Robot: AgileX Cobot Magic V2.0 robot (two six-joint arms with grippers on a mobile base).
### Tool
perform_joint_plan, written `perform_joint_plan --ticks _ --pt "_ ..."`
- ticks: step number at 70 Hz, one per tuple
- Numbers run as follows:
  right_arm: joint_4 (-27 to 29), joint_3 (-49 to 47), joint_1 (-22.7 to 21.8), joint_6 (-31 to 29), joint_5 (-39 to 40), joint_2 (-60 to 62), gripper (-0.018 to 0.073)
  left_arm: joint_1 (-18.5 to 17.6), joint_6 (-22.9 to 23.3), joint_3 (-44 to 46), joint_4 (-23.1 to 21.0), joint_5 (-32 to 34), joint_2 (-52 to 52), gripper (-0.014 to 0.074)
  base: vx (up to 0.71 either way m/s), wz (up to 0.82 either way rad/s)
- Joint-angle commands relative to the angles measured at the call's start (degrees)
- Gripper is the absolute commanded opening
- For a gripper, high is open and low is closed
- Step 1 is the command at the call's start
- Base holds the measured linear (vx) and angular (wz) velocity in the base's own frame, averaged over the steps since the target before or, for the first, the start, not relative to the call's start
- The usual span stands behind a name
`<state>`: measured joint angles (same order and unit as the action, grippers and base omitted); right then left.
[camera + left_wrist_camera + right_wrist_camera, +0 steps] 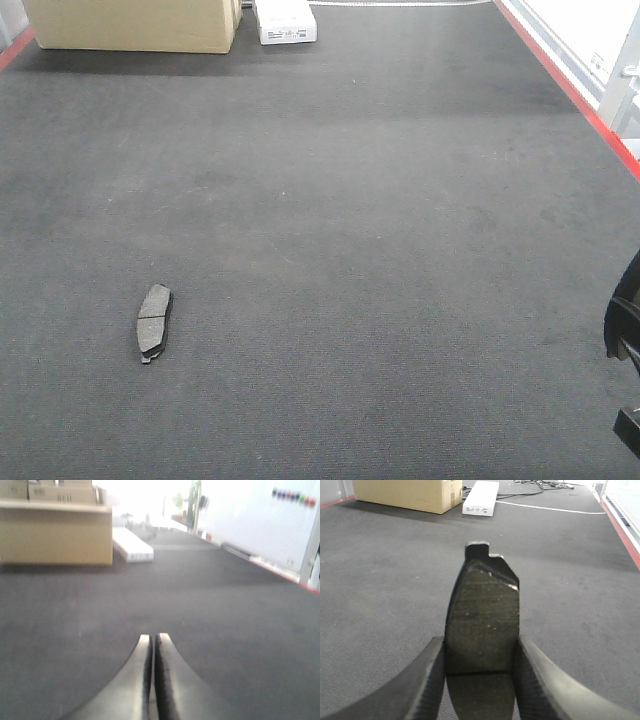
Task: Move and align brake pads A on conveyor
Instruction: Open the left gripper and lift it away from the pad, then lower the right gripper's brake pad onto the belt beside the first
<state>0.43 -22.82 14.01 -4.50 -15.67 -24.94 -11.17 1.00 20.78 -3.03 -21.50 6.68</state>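
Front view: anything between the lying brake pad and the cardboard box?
No: the front view shows only bare conveyor between the brake pad and cardboard box.

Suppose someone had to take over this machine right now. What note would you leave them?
Left gripper: shut, holding nothing.
Right gripper: shut on a brake pad, held over the conveyor.
A second brake pad lies flat on the conveyor, near-left in the front view.
Done: one pad is lying on the belt, one is in the gripper.
Left: probably set the held pad down lined up with the other. No further pads are in view.
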Motion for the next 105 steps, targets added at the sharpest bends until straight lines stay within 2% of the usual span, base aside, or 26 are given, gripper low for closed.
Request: perform_joint_plan --ticks 1,26,41,67,76,90,105 --pt "-0.4 -1.8 0.0 0.0 5.5 0.0 -0.0003 -0.4 -0.1 1.0 -0.2 5.7 -0.2 -0.0008 0.0 0.0" --pt "0.0 -1.8 0.0 0.1 5.6 0.0 -0.0003 -0.4 -0.1 1.0 -0.2 4.9 -0.2 -0.0007 0.0 0.0" --pt "0.1 -2.7 0.0 -0.1 9.3 -2.7 -0.0003 -0.4 -0.1 1.0 -0.2 4.9 -0.2 -0.0007 0.0 0.0" --pt "1.7 -19.3 0.0 0.5 2.8 -34.4 0.0003 -0.4 -0.1 1.0 -0.2 4.9 -0.2 -0.0007 0.0 0.0" --pt "5.0 -24.9 0.0 0.5 1.1 -44.3 0.0007 -0.4 -0.1 1.0 -0.2 4.9 -0.2 -0.0007 0.0 0.0" --pt "8.3 -32.6 4.2 0.5 -5.2 -56.9 0.0016 -0.4 -0.1 1.0 -0.2 4.9 -0.2 -0.0006 0.0 0.0" --pt "10.4 -38.9 4.8 8.2 -9.5 -69.0 0.0021 -0.4 -0.1 1.0 -0.2 4.9 -0.2 -0.0006 0.0 0.0"
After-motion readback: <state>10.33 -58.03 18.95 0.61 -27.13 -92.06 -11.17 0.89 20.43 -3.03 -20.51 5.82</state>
